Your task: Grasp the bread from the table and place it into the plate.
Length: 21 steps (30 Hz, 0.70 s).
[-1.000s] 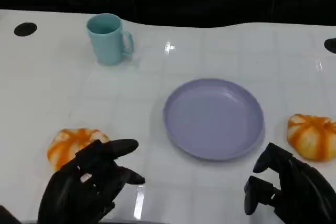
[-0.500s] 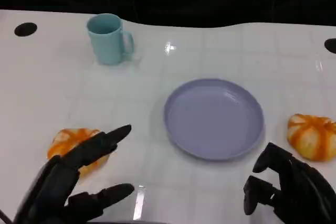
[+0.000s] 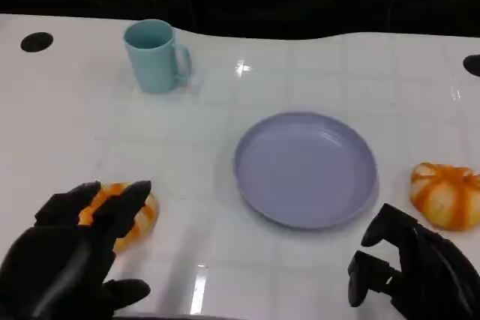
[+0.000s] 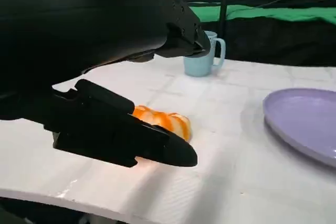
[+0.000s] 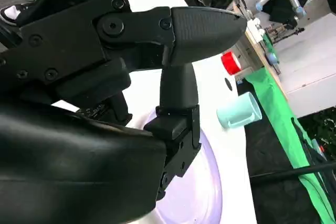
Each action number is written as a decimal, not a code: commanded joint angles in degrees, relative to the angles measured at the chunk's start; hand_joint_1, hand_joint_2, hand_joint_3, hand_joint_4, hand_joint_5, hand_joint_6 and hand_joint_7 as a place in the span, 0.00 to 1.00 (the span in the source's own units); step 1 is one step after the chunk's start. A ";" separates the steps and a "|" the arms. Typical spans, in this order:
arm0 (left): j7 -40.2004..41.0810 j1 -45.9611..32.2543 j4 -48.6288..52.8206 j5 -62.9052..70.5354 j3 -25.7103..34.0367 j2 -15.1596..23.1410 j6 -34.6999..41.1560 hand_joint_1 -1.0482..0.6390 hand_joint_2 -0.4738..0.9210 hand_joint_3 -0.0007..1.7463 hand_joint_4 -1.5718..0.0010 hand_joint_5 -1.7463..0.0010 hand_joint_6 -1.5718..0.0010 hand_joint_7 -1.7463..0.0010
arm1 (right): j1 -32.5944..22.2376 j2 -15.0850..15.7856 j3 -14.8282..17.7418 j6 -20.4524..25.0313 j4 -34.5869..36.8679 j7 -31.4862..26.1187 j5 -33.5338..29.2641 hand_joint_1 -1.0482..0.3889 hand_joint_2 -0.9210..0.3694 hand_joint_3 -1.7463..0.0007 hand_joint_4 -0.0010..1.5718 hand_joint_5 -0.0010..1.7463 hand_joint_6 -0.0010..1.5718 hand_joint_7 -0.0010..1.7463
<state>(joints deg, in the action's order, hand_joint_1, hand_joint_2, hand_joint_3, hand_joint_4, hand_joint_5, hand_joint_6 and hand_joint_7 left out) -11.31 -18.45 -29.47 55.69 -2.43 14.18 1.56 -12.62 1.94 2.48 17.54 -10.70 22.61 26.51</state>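
Left hand (image 3: 71, 256) open, fingers spread over the orange bread roll (image 3: 124, 211) near the table's (image 3: 300, 73) front-left edge; wrist view shows the roll beyond the fingers (image 4: 126, 135), contact unclear. Right hand (image 3: 409, 271) holds nothing, fingers apart, beside a second roll (image 3: 444, 194). Lavender plate (image 3: 304, 166) sits between the rolls, bare table around it; teal mug (image 3: 154, 54) far back.

Bread, near left: orange-and-white round bun (image 3: 127, 211) lying on the white desk (image 3: 315, 73), partly covered by the left robot hand (image 3: 71, 260).
Bread, right: like bun (image 3: 446, 196), just right of the plate.
Plate: lavender, round, empty (image 3: 305, 168), mid-desk.
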 commanded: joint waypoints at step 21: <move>-9.98 22.22 22.78 2.94 -7.74 8.42 9.16 0.36 0.95 0.00 0.95 0.97 0.89 0.99 | -0.09 -0.18 -0.13 0.21 -1.15 -1.03 0.15 0.35 0.00 0.74 0.47 1.00 0.30 1.00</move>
<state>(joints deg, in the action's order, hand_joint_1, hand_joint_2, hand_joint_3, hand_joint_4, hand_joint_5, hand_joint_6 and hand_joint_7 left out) -21.74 1.82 -9.58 59.67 -9.28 20.70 11.20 -12.32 1.55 2.36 17.63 -10.74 22.03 26.36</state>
